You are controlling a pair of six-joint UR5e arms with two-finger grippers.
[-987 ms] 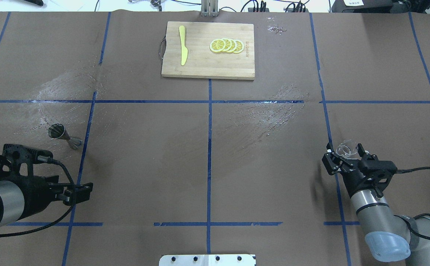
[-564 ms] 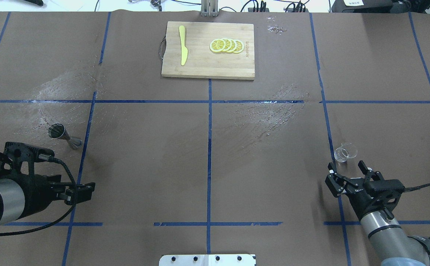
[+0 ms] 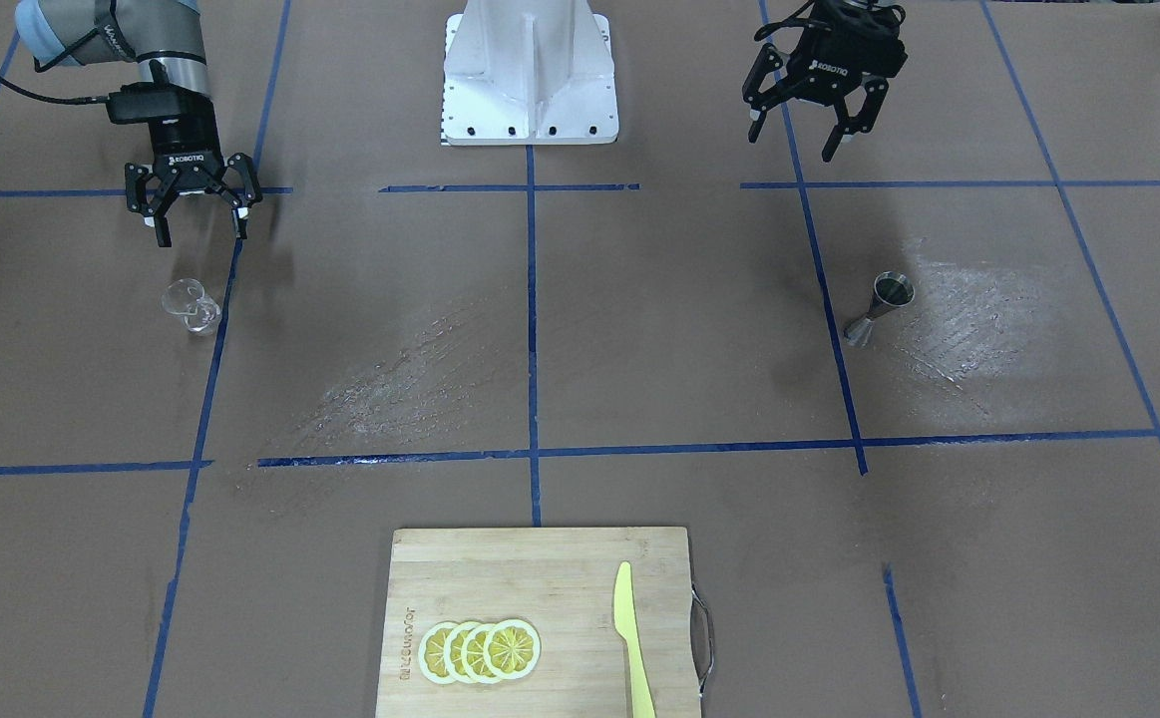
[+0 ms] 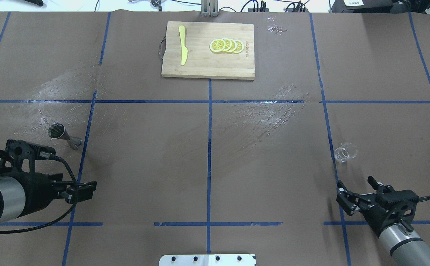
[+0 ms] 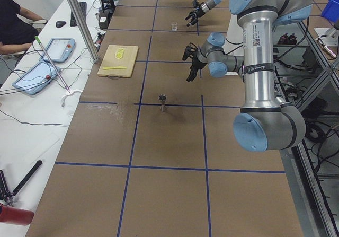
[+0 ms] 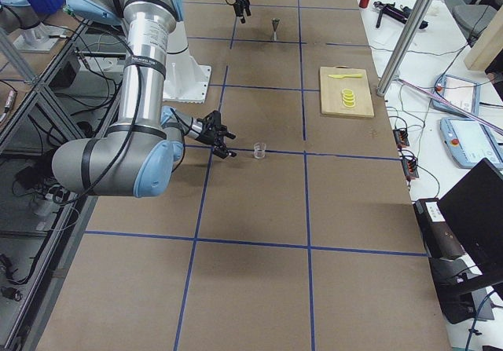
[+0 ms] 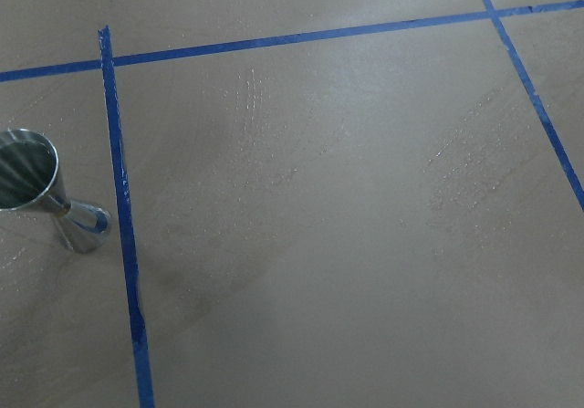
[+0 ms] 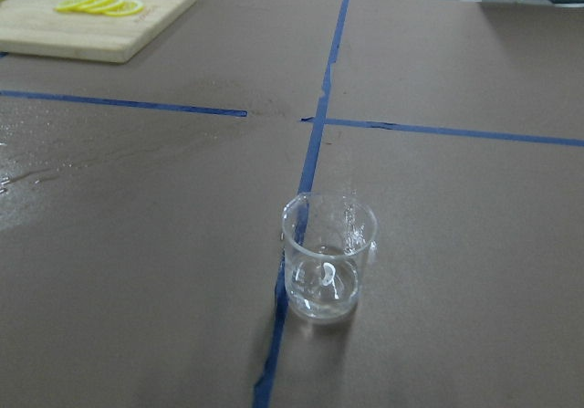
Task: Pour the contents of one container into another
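The small glass cup (image 4: 345, 152) stands upright on the brown table cover, on a blue tape line (image 4: 327, 122) at the robot's right side, and nothing touches it. In the right wrist view it looks nearly empty, though I cannot tell whether a little liquid is at the bottom. The right gripper (image 4: 355, 181) hangs near it, on the robot's side, with its fingers spread wide and nothing between them. The steel jigger (image 4: 64, 135) stands upright far away at the left side, well apart from the cup, and the left gripper (image 3: 792, 142) is near it, also wide open and empty. I judge that no pour is in hand now: it is either finished or not begun. If it remains, the right gripper must close around the cup's wall and carry it across to the jigger, whose mouth is small and whose body may tip easily. Nothing lies between the two vessels except wet streaks (image 4: 266, 114). The cutting board (image 4: 200, 64) with lemon slices (image 4: 226, 45) and a yellow knife (image 4: 182, 44) is at the far edge, outside the path.
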